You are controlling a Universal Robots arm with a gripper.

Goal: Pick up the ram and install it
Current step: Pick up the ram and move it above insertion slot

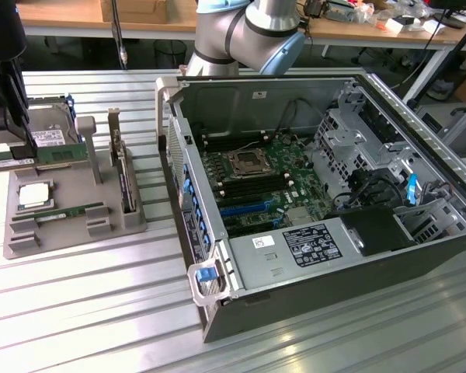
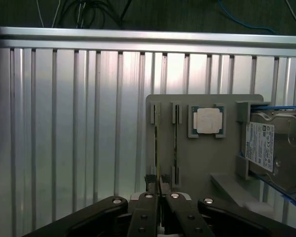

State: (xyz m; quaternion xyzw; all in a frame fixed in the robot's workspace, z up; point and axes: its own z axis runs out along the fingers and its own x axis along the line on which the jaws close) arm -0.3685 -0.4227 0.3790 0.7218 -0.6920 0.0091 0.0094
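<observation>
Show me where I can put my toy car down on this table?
The ribbed table is bare nearest the exterior camera, bordered by the grey holder and the computer case. A thin bare strip runs between those two. The holder is crowded: processor, hard drive, and the hand shut on the ram.

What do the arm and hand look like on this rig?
The arm is made of silver-grey tubular links with light blue joint caps. The hand is black, with linkage-style fingers, round silver pivot pins and small notched black tips.
</observation>
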